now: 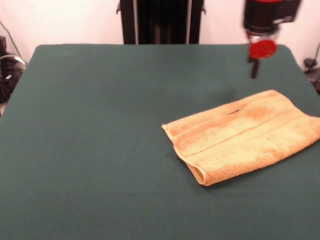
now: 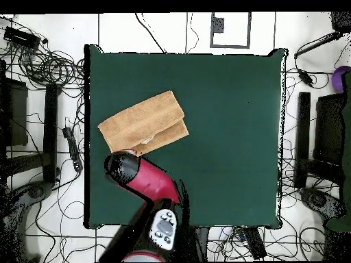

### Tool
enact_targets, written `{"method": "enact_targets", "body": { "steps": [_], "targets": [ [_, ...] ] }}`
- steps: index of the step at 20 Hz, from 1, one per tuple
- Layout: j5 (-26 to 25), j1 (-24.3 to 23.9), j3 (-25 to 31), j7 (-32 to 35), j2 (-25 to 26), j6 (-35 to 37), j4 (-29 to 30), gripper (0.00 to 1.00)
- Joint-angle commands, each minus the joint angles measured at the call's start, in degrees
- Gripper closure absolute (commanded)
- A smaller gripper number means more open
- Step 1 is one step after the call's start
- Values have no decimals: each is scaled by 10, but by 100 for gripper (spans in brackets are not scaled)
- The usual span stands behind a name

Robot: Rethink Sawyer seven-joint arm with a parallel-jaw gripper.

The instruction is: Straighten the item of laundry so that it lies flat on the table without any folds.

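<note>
The orange-tan towel [image 1: 245, 135] lies on the right part of the green table [image 1: 100, 125], folded double, with the layered edge showing at its near left corner. A border band runs along its length. I see a small white tag at the fold in the overhead view. My gripper [image 1: 255, 69] hangs from the red and black arm just beyond the towel's far edge, above the table and apart from the cloth. In the overhead view the towel [image 2: 144, 123] lies near the table's left edge [image 2: 90, 103]. The arm's end [image 2: 123, 166] sits just below the towel and hides the gripper.
The robot's black pedestal [image 1: 161, 21] stands at the table's far side. Cables and stands [image 2: 41, 82] crowd the floor around the table. The towel's right end reaches the edge of the front view.
</note>
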Motion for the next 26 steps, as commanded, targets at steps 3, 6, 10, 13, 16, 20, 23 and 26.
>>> {"method": "enact_targets", "body": {
  "steps": [3, 6, 10, 13, 16, 20, 23, 26],
  "targets": [
    [-118, -101, 49, -75, 47, -47, -56, 0],
    [-133, -123, 76, -36, 88, -111, -77, 0],
    [-106, -116, 96, 45, 136, -177, -98, 0],
    [-87, -105, 93, 72, 149, -188, -102, 0],
    [-88, -111, 96, 67, 155, -195, -104, 0],
    [-99, -128, 98, 52, 159, -197, -104, 0],
    [-106, -138, 96, 42, 164, -198, -106, 0],
    [-119, -150, 100, 26, 165, -200, -109, 0]
  ]
}}
